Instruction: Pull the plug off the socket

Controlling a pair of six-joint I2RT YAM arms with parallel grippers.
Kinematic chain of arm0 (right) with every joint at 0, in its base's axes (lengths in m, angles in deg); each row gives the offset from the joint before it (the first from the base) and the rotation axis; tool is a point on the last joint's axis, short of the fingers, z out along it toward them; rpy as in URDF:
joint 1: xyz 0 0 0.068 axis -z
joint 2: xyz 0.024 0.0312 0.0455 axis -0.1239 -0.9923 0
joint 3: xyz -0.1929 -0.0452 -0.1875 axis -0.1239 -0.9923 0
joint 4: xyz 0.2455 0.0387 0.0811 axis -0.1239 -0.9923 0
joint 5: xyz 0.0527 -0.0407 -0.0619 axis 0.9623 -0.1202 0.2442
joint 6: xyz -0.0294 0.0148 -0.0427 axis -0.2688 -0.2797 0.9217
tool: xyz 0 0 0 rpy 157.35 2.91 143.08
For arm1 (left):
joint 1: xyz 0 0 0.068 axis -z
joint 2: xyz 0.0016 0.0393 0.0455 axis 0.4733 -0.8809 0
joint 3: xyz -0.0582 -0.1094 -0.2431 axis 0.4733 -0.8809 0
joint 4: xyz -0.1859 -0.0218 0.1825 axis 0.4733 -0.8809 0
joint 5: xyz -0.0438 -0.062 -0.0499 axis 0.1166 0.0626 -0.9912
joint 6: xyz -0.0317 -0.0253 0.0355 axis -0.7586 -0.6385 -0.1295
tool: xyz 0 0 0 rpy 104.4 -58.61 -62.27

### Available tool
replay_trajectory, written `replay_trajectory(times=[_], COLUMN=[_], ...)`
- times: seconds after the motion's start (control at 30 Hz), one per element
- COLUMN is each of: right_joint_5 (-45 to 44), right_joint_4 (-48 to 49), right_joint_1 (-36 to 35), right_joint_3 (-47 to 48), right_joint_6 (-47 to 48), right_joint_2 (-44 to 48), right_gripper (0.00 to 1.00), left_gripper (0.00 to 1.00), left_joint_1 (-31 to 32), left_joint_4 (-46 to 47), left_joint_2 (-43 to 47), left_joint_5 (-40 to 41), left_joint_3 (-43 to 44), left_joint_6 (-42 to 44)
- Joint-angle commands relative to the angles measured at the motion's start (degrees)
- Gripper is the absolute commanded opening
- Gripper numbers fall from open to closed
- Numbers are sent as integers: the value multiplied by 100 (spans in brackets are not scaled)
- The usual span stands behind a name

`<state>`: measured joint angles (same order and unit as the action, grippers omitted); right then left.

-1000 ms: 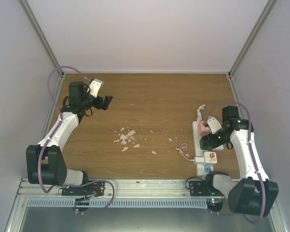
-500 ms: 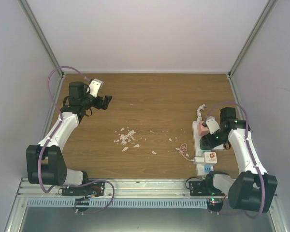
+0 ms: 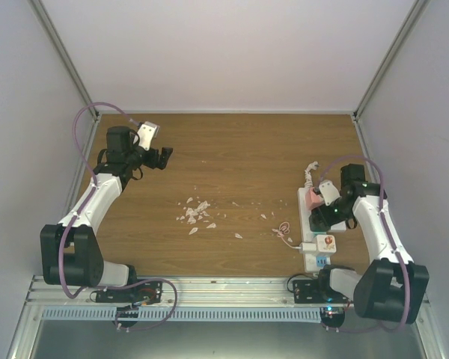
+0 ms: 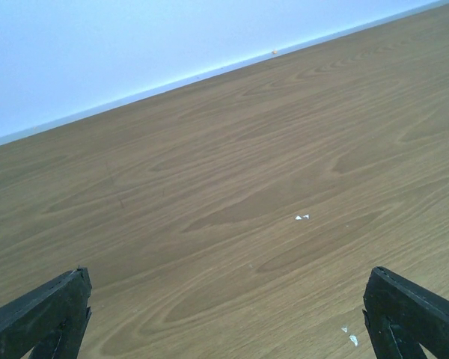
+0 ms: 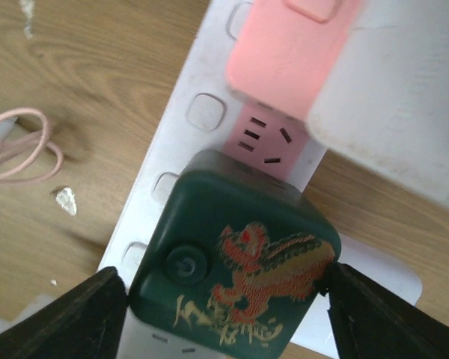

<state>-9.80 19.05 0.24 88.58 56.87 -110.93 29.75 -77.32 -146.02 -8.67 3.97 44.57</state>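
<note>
The right tool [image 5: 224, 299] clamps the green plug [image 5: 236, 288], which sits in the socket [image 5: 202, 112] at the lower right of the overhead frame. The left tool [image 4: 226, 314] gapes wide over bare worktop [image 4: 232, 164], far off. Nothing pins the socket, so a pull may lift it whole. Since a second ago the right arm [image 3: 378, 228] has edged slightly leftward.

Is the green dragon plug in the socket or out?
In. The green plug sits squarely on the socket, covering an outlet.

arms [image 3: 97, 196]: white, black joints | cables [image 3: 76, 131]: purple | pincer fingers [image 4: 37, 318]: black
</note>
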Motion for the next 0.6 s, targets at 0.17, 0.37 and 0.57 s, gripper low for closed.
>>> replay_trajectory(times=[0.17, 0.37, 0.57], right_joint_5=[-64, -139, 100], right_joint_4=[57, 263, 364], right_joint_1=[14, 15, 20], right_joint_3=[-91, -341, -281], right_joint_6=[19, 34, 94], right_joint_2=[-89, -131, -372], right_gripper=[80, 74, 66], left_gripper=[99, 99, 99], left_joint_1=[43, 44, 44], left_joint_4=[311, 291, 275], left_joint_2=[-3, -23, 5], left_joint_5=[60, 1, 39], left_joint_3=[4, 46, 32], left_joint_6=[-84, -108, -96])
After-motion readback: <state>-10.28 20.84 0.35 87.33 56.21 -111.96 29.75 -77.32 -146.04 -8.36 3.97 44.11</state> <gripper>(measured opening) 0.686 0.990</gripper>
